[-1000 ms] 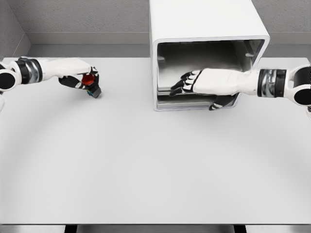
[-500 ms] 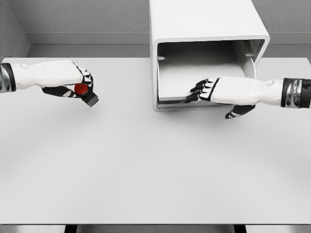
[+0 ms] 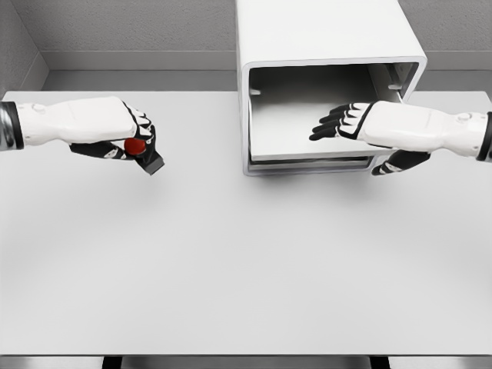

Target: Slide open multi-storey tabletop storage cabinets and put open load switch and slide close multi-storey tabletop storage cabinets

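1 cabinet (image 3: 323, 46) | 1 switch (image 3: 141, 151) clamped in left robot hand (image 3: 115, 131) | right robot hand (image 3: 361, 127) fingers apart

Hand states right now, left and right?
Left hand: closed on the small black load switch with the red round knob.
Right hand: open, holding nothing, at the white tabletop cabinet's opening.

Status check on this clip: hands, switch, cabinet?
Left hand shut on red-knobbed switch. Right hand open at cabinet mouth. Drawer only partly open, right hand over its right side.
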